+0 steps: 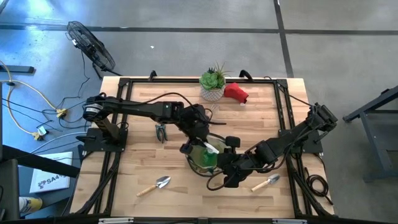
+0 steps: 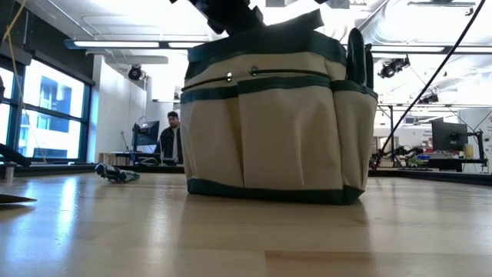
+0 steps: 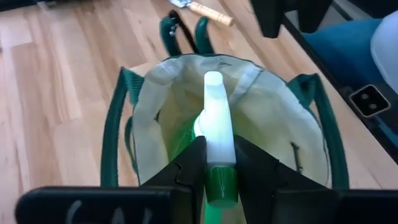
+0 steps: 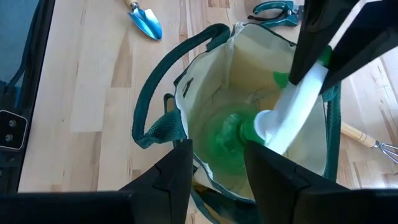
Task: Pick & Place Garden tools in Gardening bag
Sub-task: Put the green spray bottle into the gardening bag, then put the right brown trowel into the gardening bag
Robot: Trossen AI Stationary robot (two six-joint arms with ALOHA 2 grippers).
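Spray bottle [image 3: 214,134]: white head, green body, hanging neck-up inside the open mouth of the bag [image 1: 200,163]. Left gripper [image 3: 214,163] pinches it by the nozzle end of the head, fingers [image 3: 186,165] nearly closed, tight on both sides. Green base seen low in the bag from the right wrist view [image 4: 227,140]; cannot tell if it touches the bottom

Bag: tan canvas, dark green rim and loop handles, upright at table centre [image 2: 277,123]. A dark-handled tool stands in a side pocket [image 2: 357,58]

Right gripper [image 4: 214,165]: at the bag's near rim, fingers partly apart, straddling the rim cloth; whether it actually grips the cloth, cannot tell

Around the bag on the table [image 1: 137,124]:
- pruner [image 1: 161,132] to the bag's left, apart
- trowel [image 1: 155,185] near front left
- second trowel [image 1: 266,182] front right, beside the right arm
- red item [image 1: 236,92] at the far edge, just beside the potted plant [image 1: 213,82]

Person [image 2: 171,138] in the room behind, low view
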